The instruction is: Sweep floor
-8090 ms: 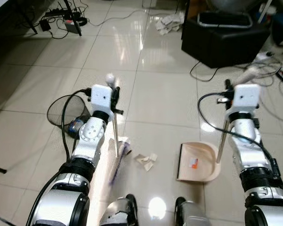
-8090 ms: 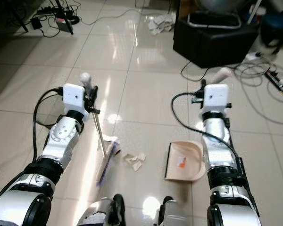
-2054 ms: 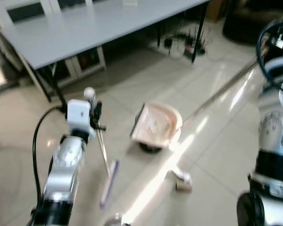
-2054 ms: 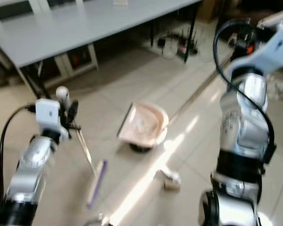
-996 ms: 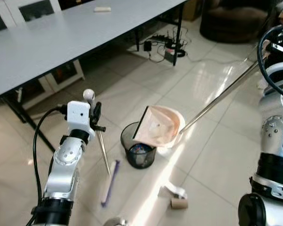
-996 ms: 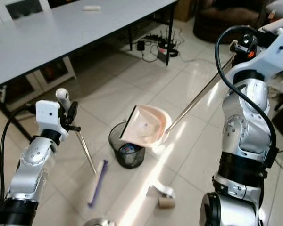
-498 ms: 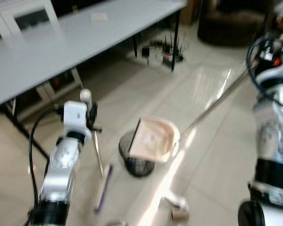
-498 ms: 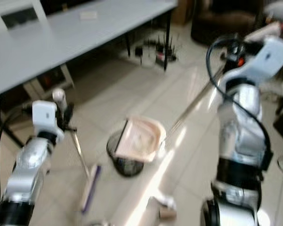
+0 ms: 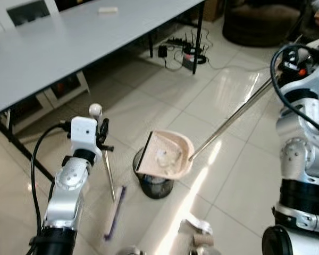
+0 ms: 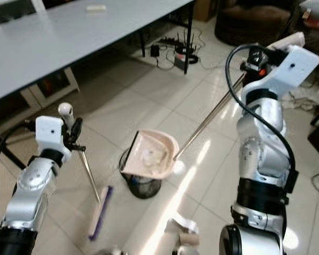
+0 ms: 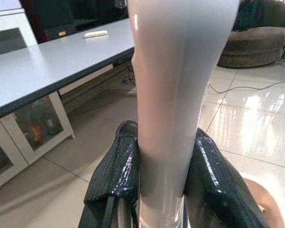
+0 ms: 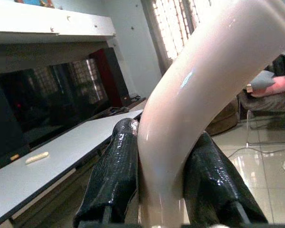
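Dustpan [image 9: 166, 155] tipped over black bin [image 9: 156, 185], long handle slanting far-right into clamped right end effector [image 12: 159, 190]; broom [image 9: 109, 178] gripped by left end effector [image 11: 161, 175], head near.

The room is looking bright. Light is coming in through the windows [image 12: 180, 28] and is making a long shiny streak on the floor tiles [image 9: 199, 186]. It is dark under the table [image 9: 69, 42], where a shadow is falling. The head pictures are looking sharp. In the wrist pictures the handles close up are looking big and a bit blurry.
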`<state>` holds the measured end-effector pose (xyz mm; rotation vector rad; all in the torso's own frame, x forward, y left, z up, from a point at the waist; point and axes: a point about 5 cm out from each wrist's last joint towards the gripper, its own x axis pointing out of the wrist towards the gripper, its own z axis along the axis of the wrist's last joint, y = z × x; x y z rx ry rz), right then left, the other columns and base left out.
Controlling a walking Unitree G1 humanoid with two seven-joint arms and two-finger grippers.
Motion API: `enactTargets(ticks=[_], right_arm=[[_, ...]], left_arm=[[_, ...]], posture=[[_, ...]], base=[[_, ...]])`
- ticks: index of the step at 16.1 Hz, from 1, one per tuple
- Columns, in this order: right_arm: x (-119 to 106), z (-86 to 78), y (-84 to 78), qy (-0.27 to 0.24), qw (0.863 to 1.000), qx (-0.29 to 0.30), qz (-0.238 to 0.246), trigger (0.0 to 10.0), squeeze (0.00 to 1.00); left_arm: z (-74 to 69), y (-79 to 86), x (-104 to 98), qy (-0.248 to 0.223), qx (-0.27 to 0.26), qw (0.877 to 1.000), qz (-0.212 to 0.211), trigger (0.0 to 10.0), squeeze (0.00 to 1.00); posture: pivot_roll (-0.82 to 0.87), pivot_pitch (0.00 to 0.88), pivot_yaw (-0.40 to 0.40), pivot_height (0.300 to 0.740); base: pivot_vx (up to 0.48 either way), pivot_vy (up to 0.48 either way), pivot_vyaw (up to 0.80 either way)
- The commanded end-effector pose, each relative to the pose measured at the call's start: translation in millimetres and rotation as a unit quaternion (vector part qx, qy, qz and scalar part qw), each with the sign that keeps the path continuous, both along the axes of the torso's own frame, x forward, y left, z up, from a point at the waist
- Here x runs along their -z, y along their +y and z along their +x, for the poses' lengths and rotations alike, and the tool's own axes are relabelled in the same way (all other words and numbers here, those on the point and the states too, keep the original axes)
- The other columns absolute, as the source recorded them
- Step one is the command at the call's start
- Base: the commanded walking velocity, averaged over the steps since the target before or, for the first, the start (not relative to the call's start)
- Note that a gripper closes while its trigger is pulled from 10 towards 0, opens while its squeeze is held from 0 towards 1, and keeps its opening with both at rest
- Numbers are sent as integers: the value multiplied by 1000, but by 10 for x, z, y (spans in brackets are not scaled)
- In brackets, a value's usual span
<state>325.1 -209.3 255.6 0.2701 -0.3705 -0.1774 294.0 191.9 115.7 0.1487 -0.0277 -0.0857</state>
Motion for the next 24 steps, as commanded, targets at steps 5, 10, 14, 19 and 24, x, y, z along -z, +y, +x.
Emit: enactTargets(ticks=[5,10,14,19,24], right_arm=[[-136,36,81,-47,999,-2,-6,10000,0],[-118,146,200,-82,995,-29,-52,10000,0],[-28,235,515,-125,974,-78,-174,10000,0],[-19,325,826,-186,947,-101,-243,10000,0],[2,380,1051,-211,928,-144,-270,10000,0]], left_arm=[[9,65,-94,-14,-8,1000,19,10000,0],[23,63,-100,-13,-3,1000,23,10000,0],[5,73,-96,-12,-5,1000,26,10000,0],[-8,107,-132,-16,-8,999,29,10000,0],[-73,141,-167,-17,-2,999,43,10000,0]], posture=[[13,73,47,740],[17,72,51,740],[31,69,43,740],[61,83,48,740],[119,96,46,740]], base=[[0,0,0],[0,0,0],[0,0,0],[0,0,0],[0,0,0]])
